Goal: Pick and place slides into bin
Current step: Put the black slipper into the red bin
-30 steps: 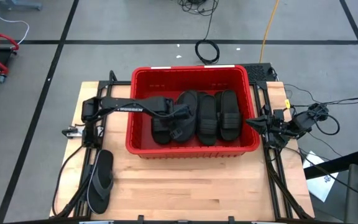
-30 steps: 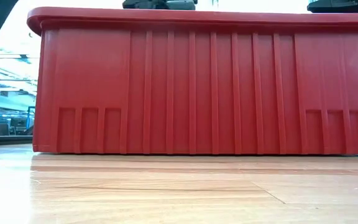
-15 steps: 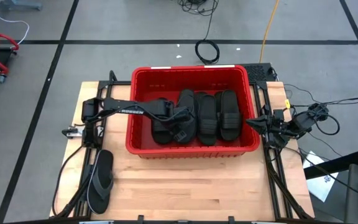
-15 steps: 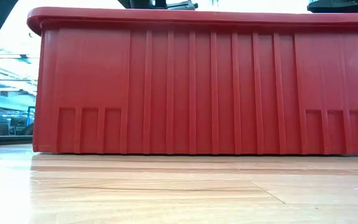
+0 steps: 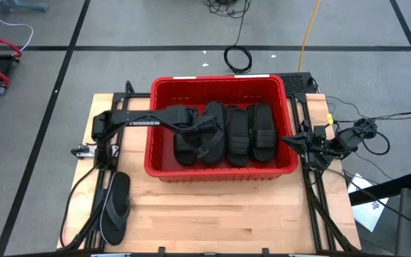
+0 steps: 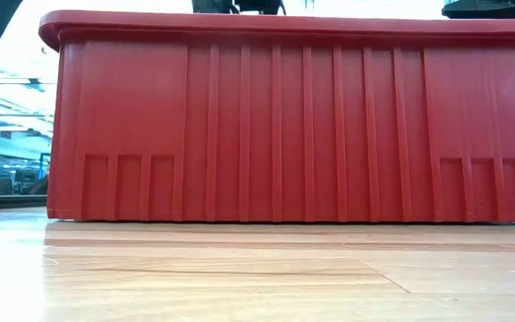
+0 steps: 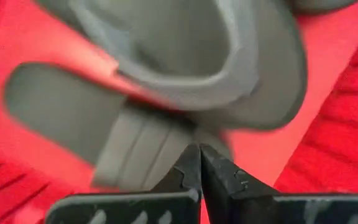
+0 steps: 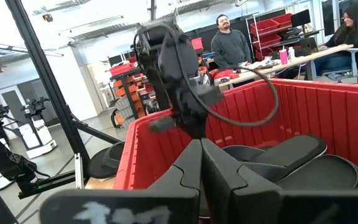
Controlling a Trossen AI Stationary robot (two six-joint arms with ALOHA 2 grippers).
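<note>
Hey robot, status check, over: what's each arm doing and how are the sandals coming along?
Left tool shut, empty, over sandals in red bin. Right tool shut, parked beside bin. One flip-flop left on table. Nothing blocking.

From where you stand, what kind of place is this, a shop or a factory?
Most likely a robotics lab or workshop: people sit at a workbench in the background, shelves carry red bins, and cables trail over a taped concrete floor.

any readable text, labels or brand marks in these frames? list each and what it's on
"TROSSEN": white lettering along the left arm in the high view; small, only just legible.
White marks on the housing behind the left gripper in the left wrist view: too blurred to read.
White marks on the housing behind the right gripper in the right wrist view: too blurred to read.
Nothing readable on the bin, the slides or the table.
</note>
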